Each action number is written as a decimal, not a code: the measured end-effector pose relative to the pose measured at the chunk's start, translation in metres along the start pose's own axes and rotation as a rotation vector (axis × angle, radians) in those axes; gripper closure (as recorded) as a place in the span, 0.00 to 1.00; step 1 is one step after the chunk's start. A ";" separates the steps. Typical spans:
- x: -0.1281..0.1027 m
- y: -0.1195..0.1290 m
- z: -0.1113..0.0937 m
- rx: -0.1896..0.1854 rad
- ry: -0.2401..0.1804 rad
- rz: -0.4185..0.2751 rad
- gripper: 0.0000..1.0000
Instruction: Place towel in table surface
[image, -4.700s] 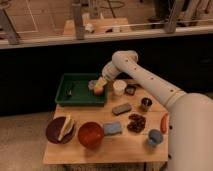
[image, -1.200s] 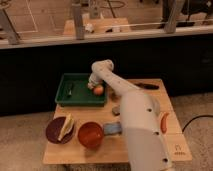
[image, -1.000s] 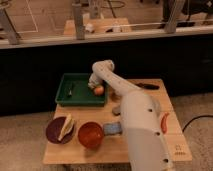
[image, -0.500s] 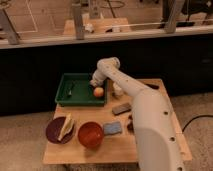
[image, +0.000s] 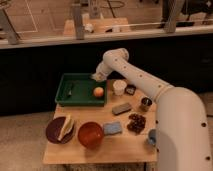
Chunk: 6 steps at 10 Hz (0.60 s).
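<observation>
Bench, arm, green tray, and the claw closed above the tray's far right corner.
The wooden bench carries everything, and the white arm reaches across it to the tray. There the claw hangs with its jaws narrow on a small pale lump, which I take for the towel. It is lifted off the tray floor, just behind the apple. The towel looks to be soft, light cloth. It should sag and fold, not slip or break, so a pinch on a raised fold near its middle seems enough. Bare wood shows at the bench's front edge.
</observation>
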 end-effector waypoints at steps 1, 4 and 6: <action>0.004 0.018 -0.018 -0.020 -0.013 -0.016 1.00; 0.022 0.076 -0.067 -0.088 -0.053 -0.047 1.00; 0.039 0.110 -0.096 -0.127 -0.060 -0.069 1.00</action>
